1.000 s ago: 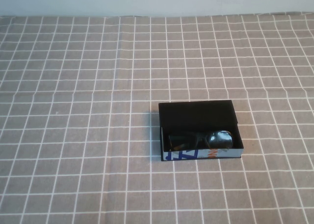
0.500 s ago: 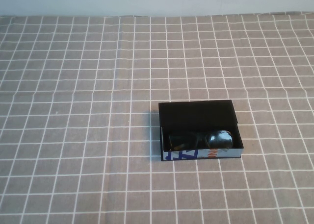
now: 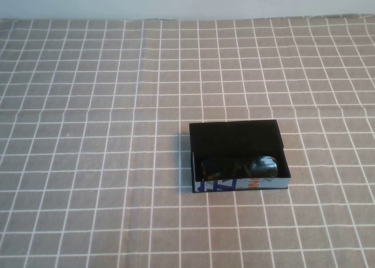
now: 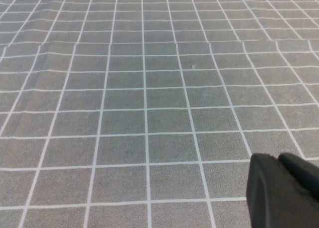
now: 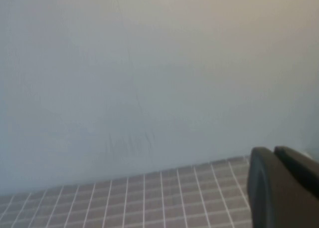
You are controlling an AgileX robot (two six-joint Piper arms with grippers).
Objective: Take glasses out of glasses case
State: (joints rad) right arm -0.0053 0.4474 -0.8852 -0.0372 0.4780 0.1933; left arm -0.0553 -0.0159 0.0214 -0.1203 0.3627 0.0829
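The glasses case (image 3: 237,136) is an open flat black box, right of the table's middle in the high view. Its white front side (image 3: 218,186) is printed in blue and orange. The black glasses (image 3: 237,168) lie inside it, against the front wall, with a dark shiny lens at the right. Neither arm shows in the high view. My left gripper (image 4: 278,159) shows only in the left wrist view, shut and empty, over bare cloth. My right gripper (image 5: 273,152) shows only in the right wrist view, shut and empty, raised and facing the pale wall.
A grey tablecloth with a white grid (image 3: 94,162) covers the table. A pale wall (image 3: 187,1) runs along the far edge. A slight fold in the cloth (image 3: 70,109) crosses the table just beyond the case.
The bright shine on the right lens has dimmed. Nothing but my right gripper has moved.
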